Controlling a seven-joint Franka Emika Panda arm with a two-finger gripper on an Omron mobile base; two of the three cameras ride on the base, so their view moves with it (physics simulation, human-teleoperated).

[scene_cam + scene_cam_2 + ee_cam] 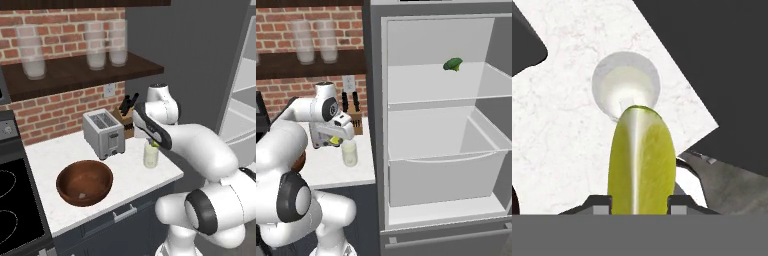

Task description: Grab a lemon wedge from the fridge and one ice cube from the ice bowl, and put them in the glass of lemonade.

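My gripper (pixel 155 144) (pixel 336 141) (pixel 637 202) is shut on the yellow-green lemon wedge (pixel 155 145) (pixel 335 140) (pixel 641 160) and hovers just above the glass of lemonade (pixel 151 156) (pixel 349 153) (pixel 626 86). In the hand view the wedge's tip overlaps the near rim of the glass. The wide wooden ice bowl (pixel 84 182) sits to the left on the white counter, with a small pale ice cube (pixel 82 195) in its bottom. The fridge (pixel 441 125) stands open on the right, showing its white shelves.
A silver toaster (pixel 104 132) and a knife block (pixel 127 117) stand behind the glass against the brick wall. Frosted jars (pixel 32 52) line the dark shelf above. A stove (pixel 10 200) adjoins the counter's left end. A green vegetable (pixel 453 64) lies on the fridge's upper shelf.
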